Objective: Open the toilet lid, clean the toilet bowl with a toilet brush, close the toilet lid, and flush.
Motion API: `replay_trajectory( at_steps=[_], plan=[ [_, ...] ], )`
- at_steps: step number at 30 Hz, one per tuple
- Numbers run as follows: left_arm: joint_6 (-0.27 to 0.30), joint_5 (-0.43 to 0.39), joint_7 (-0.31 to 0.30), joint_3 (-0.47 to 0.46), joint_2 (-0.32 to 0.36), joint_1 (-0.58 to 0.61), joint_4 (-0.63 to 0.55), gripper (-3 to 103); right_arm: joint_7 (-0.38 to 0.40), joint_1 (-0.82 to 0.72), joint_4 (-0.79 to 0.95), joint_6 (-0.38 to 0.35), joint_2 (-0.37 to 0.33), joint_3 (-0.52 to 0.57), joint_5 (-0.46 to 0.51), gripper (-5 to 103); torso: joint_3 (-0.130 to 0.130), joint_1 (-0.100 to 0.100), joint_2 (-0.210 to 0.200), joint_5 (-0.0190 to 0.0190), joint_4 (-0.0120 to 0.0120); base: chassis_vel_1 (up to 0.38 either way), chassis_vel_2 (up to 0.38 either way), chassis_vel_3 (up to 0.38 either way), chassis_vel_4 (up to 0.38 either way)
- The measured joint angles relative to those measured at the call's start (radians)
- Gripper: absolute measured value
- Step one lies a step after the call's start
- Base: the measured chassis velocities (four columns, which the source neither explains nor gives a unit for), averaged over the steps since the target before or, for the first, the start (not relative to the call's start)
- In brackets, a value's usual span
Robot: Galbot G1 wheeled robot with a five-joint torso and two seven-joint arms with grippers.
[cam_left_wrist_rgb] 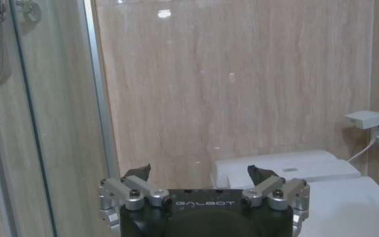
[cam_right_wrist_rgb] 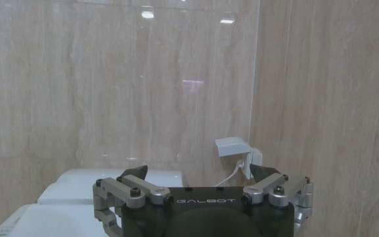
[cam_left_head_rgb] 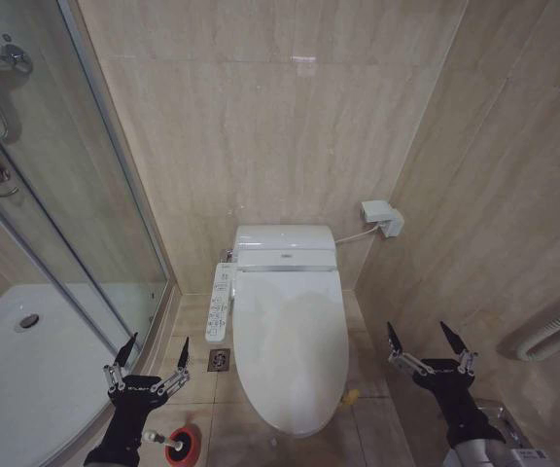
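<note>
Taking the toilet lid [cam_left_head_rgb: 290,341] as the landmark: it lies shut and flat over the toilet bowl [cam_left_head_rgb: 282,420], its narrow front end nearest the robot and its hinge end under the tank against the tiled wall.

Far left of the lid is the shower tray [cam_left_head_rgb: 27,379] behind its glass door [cam_left_head_rgb: 86,195]. Nearer the lid, low and to its left, the left gripper [cam_left_head_rgb: 150,355] hangs with fingers spread wide and empty. Just beneath that gripper, on the floor left of the lid's front end, stands the toilet brush [cam_left_head_rgb: 183,446] in its red holder. The button panel [cam_left_head_rgb: 221,304] runs along the lid's left edge.

Right of the lid's front end, the right gripper [cam_left_head_rgb: 426,341] hovers, also spread wide and holding nothing, well apart from the lid.

Opening is not yet begun. To do it well, a fingertip should probably catch under the lid's front lip only, not the seat ring below, and lift in an arc toward the tank.
</note>
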Motion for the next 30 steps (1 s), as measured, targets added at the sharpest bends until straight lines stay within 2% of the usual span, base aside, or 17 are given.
replay_trajectory(
  at_steps=[30],
  plan=[
    [0.0, 0.0, 0.0, 0.0, 0.0, 0.0, 0.0, 99, 0.0, 0.0, 0.0, 0.0, 0.0, 0.0, 0.0, 100, 0.0, 0.0, 0.0, 0.0, 0.0, 0.0, 0.0, 0.0, 0.0]
  ],
)
